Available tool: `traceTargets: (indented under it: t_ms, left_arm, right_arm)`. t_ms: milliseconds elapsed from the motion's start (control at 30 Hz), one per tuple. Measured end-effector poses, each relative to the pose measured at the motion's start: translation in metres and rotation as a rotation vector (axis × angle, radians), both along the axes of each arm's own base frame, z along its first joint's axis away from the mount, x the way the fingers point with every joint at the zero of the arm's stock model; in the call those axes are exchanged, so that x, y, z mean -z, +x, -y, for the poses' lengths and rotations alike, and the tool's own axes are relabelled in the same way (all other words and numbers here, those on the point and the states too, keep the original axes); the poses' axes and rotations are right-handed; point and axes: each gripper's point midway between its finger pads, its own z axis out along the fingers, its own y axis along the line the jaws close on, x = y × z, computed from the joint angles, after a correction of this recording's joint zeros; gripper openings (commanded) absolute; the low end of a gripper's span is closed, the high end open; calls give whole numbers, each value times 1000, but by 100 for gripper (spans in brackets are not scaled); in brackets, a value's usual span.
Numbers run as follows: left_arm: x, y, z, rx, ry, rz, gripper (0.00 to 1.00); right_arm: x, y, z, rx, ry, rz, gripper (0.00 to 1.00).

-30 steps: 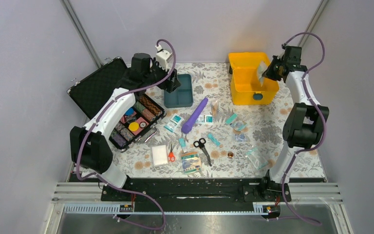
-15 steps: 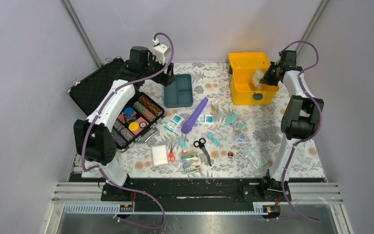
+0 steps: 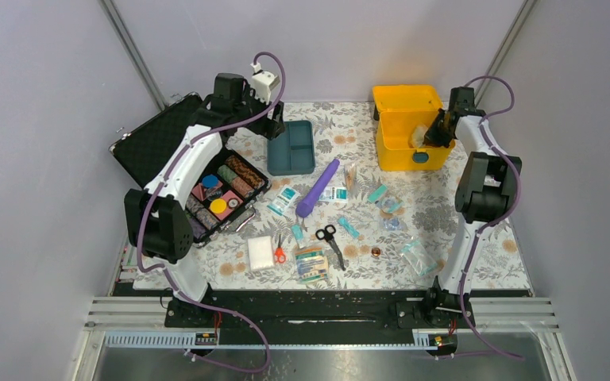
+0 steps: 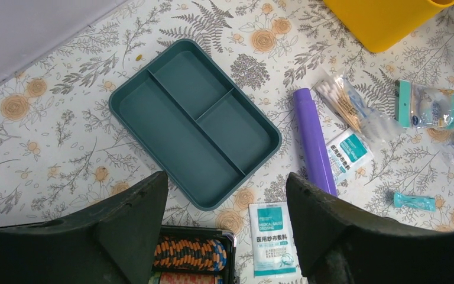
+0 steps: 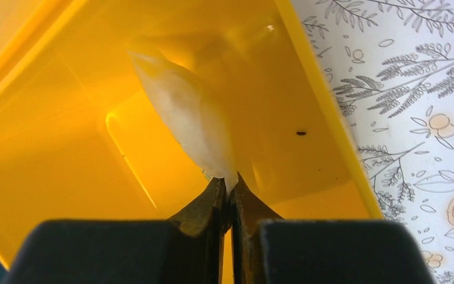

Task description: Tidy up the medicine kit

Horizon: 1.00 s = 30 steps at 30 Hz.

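Note:
The yellow medicine kit (image 3: 411,147) stands open at the back right, its lid (image 3: 403,97) tipped back. My right gripper (image 3: 429,133) reaches into it, shut on a clear plastic packet (image 5: 189,118) that hangs inside the yellow box (image 5: 65,148). The teal divided tray (image 3: 291,148) lies out of the kit on the cloth; it also shows in the left wrist view (image 4: 195,118). My left gripper (image 3: 276,127) hovers open and empty just behind the tray's near-left edge.
A black hard case (image 3: 206,186) with colourful rolls lies open at the left. Loose on the cloth: a purple tube (image 3: 318,187), gauze packets (image 3: 283,201), swabs (image 3: 350,176), scissors (image 3: 332,242), a white pad (image 3: 260,252), a bandage pack (image 3: 311,263).
My right gripper has lowered the clear packet from above the kit's rim down into the yellow box. My left gripper has shifted only slightly near the teal tray.

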Motion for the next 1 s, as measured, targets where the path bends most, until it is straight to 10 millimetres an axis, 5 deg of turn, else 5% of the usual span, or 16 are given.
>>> traceTargets:
  t_ms: [333, 533, 700, 1000]
  left_arm:
    - [-1, 9, -2, -8, -1, 6, 73]
    - [-1, 11, -3, -11, -2, 5, 72]
    - [-1, 11, -4, -12, -2, 5, 72]
    - [3, 11, -7, -14, -6, -3, 72]
  right_arm:
    - [10, -12, 15, 157, -119, -75, 25]
    - [10, -13, 22, 209, -150, -81, 55]
    - [8, -22, 26, 233, -172, -111, 59]
    - [-48, -28, 28, 248, -194, -31, 61]
